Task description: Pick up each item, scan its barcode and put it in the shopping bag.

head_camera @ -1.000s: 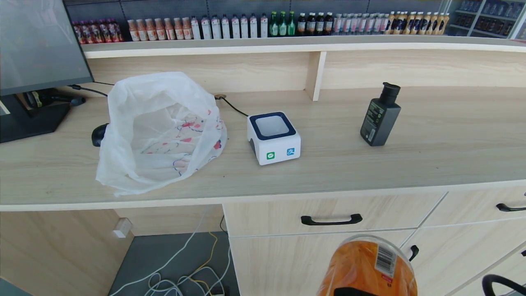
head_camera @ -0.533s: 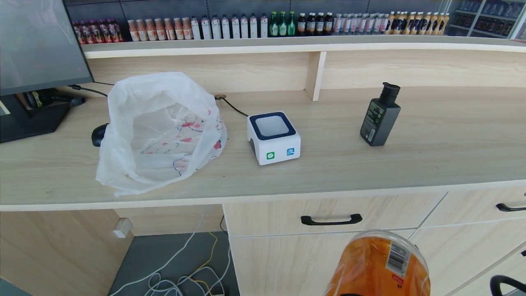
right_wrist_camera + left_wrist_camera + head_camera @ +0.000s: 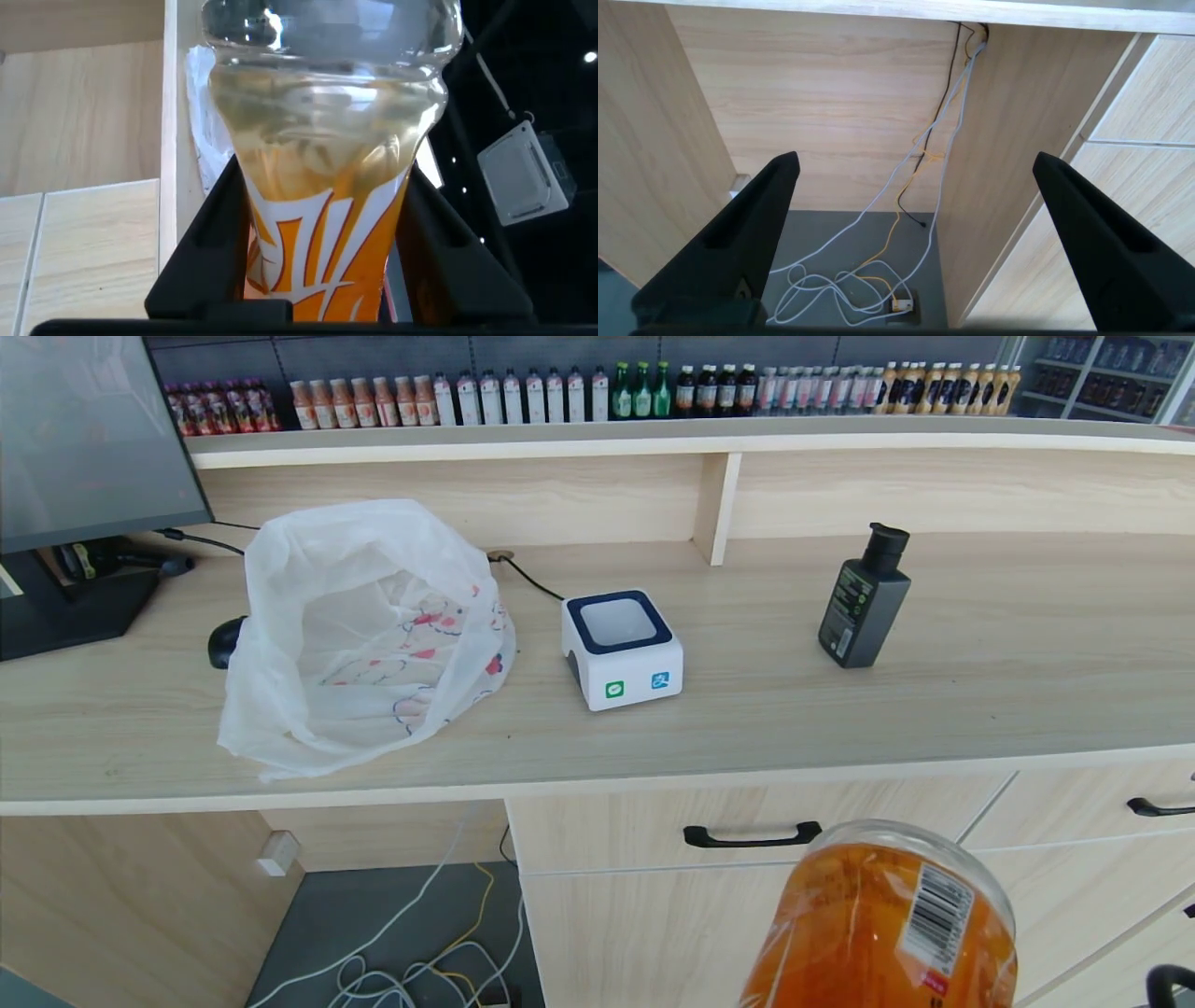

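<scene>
The orange bottle [image 3: 878, 919] fills the lower right corner of the head view, in front of the drawer fronts and below the counter [image 3: 747, 728], with its white barcode label [image 3: 936, 910] turned up towards the camera. In the right wrist view the same bottle [image 3: 322, 187] sits between the two black fingers [image 3: 210, 243] of the right gripper [image 3: 322, 238], which are closed against its orange-printed sides, with clear plastic and pale liquid showing beyond them. The left gripper [image 3: 915, 243] has its fingers spread wide with nothing between them, and hangs in the open recess under the counter above loose cables [image 3: 868, 280] on the grey floor. A black drawer handle [image 3: 752, 835] lies just beyond the bottle, at lower centre. On the counter, at the centre of the frame, stands the white barcode scanner [image 3: 622, 649] with its dark-rimmed window facing up. Left of it the white shopping bag [image 3: 359, 625] stands open, red and blue print showing through its side, with a black mouse [image 3: 224, 642] touching its left edge. Right of centre a dark pump bottle [image 3: 862, 597] stands upright, well apart from the scanner. A monitor [image 3: 84, 429] occupies the upper left corner, and a row of drink bottles [image 3: 597, 392] lines the shelf along the top edge.
</scene>
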